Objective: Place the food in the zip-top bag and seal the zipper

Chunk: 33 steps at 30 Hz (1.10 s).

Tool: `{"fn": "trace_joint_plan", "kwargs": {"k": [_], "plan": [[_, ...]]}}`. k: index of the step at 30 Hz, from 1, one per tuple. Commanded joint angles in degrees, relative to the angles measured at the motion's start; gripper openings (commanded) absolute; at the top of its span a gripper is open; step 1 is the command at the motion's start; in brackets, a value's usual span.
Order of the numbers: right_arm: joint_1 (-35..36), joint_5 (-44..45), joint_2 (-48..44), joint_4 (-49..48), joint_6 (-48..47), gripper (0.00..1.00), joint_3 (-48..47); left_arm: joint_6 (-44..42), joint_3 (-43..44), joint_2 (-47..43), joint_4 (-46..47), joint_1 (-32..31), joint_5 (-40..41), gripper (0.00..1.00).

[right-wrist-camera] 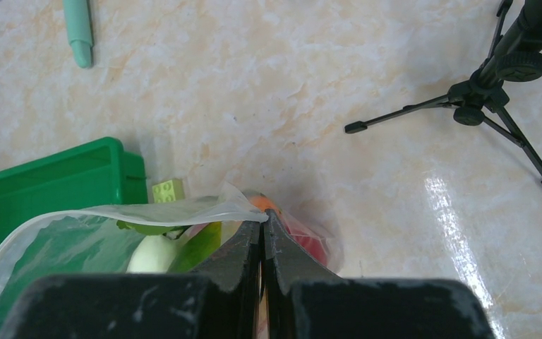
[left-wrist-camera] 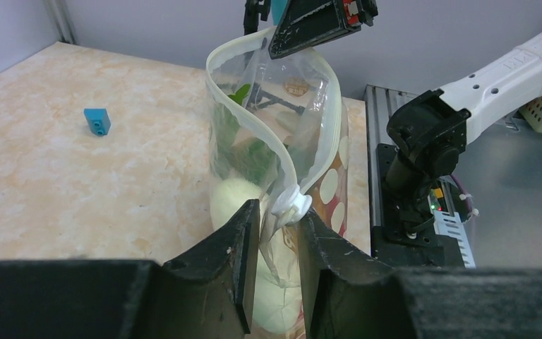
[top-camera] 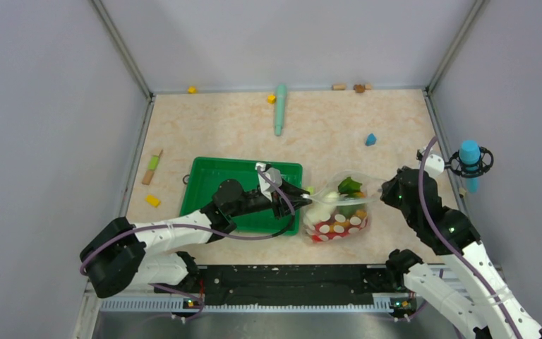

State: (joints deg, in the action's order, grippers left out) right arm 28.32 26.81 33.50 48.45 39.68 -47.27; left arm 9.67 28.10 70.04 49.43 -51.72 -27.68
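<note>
The zip-top bag (top-camera: 339,212) stands upright just right of the green tray, its mouth held open between both grippers. Inside it is food: a white radish (left-wrist-camera: 233,201), a green leaf (top-camera: 349,185) and a red tomato (right-wrist-camera: 307,244). My left gripper (left-wrist-camera: 280,212) straddles the near end of the zipper (left-wrist-camera: 254,120). Its jaws stand narrowly apart with loose plastic between them, and the white slider (left-wrist-camera: 291,205) rests on the right fingertip. My right gripper (right-wrist-camera: 263,215) is shut on the bag's far mouth corner, holding it up.
The green tray (top-camera: 212,176) lies left of the bag, with a small lime brick (right-wrist-camera: 168,190) at its corner. A teal stick (top-camera: 280,107), a blue block (top-camera: 370,139) and yellow blocks (top-camera: 153,200) lie scattered. A black tripod (right-wrist-camera: 480,106) stands at the right.
</note>
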Motion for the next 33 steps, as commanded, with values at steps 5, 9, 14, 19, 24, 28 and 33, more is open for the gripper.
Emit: {"fn": "trace_joint_plan", "kwargs": {"k": [5,9,14,19,24,28,33], "plan": [[-0.4,0.2,-0.6,-1.3,0.9,0.00,-1.9,0.3,-1.6,0.0,5.2,0.0,0.5,0.36],[-0.3,0.0,-0.9,-1.2,0.9,0.00,-2.0,-0.2,-3.5,-1.7,3.9,0.1,2.4,0.47],[-0.4,-0.7,-1.0,-1.3,1.0,0.00,-2.0,0.4,-4.0,-2.6,3.4,0.0,3.5,0.48],[-0.4,-1.7,-1.3,-1.5,1.1,0.00,-1.9,1.9,-3.7,-1.0,6.6,0.0,3.0,0.47],[-0.4,-2.3,-1.7,-1.9,1.1,0.00,-2.0,1.9,-1.6,1.4,7.0,0.0,0.9,0.40],[-0.3,-2.9,-1.6,-2.0,1.2,0.00,-1.7,1.9,-1.4,1.9,7.9,0.1,-0.5,0.34],[-0.4,-3.3,-1.6,-2.3,1.3,0.00,-1.4,1.9,-1.0,1.9,9.1,0.0,-1.9,0.33]]}}
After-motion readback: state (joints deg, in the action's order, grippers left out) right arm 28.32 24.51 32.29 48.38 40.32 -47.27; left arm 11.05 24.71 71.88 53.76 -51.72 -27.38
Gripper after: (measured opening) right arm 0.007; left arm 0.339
